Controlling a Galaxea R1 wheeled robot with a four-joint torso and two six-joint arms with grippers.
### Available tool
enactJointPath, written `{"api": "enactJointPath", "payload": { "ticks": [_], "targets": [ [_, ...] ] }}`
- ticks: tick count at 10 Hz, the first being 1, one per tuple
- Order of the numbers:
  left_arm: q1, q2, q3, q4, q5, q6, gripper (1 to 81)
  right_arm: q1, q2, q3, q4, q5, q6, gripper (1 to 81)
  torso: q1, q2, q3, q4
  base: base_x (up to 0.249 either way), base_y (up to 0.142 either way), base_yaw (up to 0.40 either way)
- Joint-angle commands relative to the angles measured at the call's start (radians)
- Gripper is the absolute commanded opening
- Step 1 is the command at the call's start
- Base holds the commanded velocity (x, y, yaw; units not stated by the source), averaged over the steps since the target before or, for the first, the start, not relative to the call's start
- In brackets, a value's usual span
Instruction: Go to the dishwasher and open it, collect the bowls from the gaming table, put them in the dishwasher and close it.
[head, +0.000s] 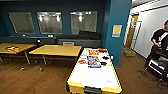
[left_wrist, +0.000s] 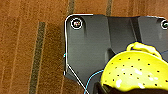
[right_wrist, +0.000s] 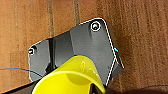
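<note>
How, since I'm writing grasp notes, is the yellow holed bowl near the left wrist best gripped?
Probably by its rim: the yellow holed bowl has a rounded, domed wall with no flat faces, so come from the open side and pinch the thin edge.

Perforated bowl (left_wrist: 135, 72): we see it bright yellow and dotted with small holes, domed side toward our left wrist camera, above the brown wood floor.
Plain bowl (right_wrist: 71, 77): we see it smooth, glossy yellow, tilted with its rim partly toward our right wrist camera, above the same floor.
</note>
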Motion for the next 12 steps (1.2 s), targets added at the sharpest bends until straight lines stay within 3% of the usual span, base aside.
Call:
{"api": "enactJointPath", "payload": {
  "ticks": [1, 7, 12],
  "targets": [
    [-0.049, -0.01, -0.002, 0.01, 0.053, 0.003, 1.0, 0.052, -0.022, 0.015, -0.013, -0.06, -0.004, 1.0, 0.001, 0.0, 0.0, 0.0, -0.131, 0.0, 0.0],
    [-0.049, -0.004, -0.002, 0.01, 0.053, 0.003, 1.0, 0.049, 0.015, -0.016, -0.021, -0.06, -0.006, 1.0, 0.001, 0.0, 0.0, 0.0, -0.127, 0.0, 0.0],
    [-0.049, 0.001, -0.002, 0.022, 0.044, 0.003, 1.0, 0.046, 0.018, -0.016, -0.021, -0.06, -0.006, 1.0, 0.001, -0.001, 0.001, 0.0, -0.014, 0.0, 0.0]
  ]
}}
